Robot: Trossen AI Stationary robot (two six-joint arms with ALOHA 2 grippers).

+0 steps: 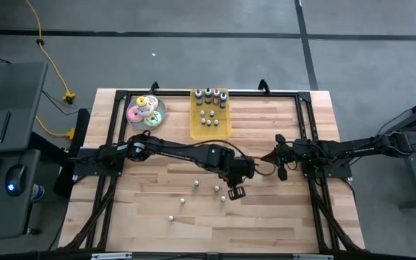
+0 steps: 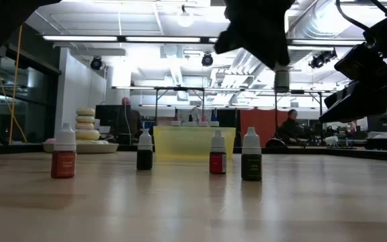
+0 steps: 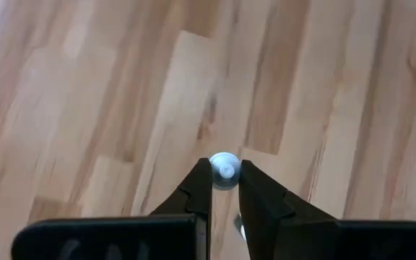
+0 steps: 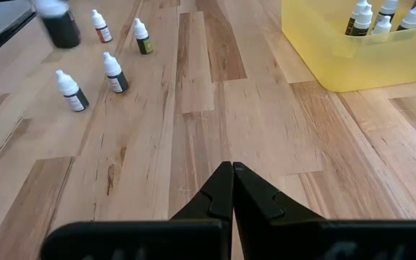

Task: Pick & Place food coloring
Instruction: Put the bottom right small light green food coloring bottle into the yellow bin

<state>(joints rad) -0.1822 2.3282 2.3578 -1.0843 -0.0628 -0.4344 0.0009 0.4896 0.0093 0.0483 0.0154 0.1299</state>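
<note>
Left claw (image 3: 224,189) gripping dropper bottle (image 3: 224,169) above bare mid-table

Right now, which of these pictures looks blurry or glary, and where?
Low view: ceiling lights glare, leaving the left end effector a dark silhouette above sharp dropper bottles. Left wrist view: the held bottle's cap is soft. Right wrist view: one dark shape at the far corner is smeared.
</note>
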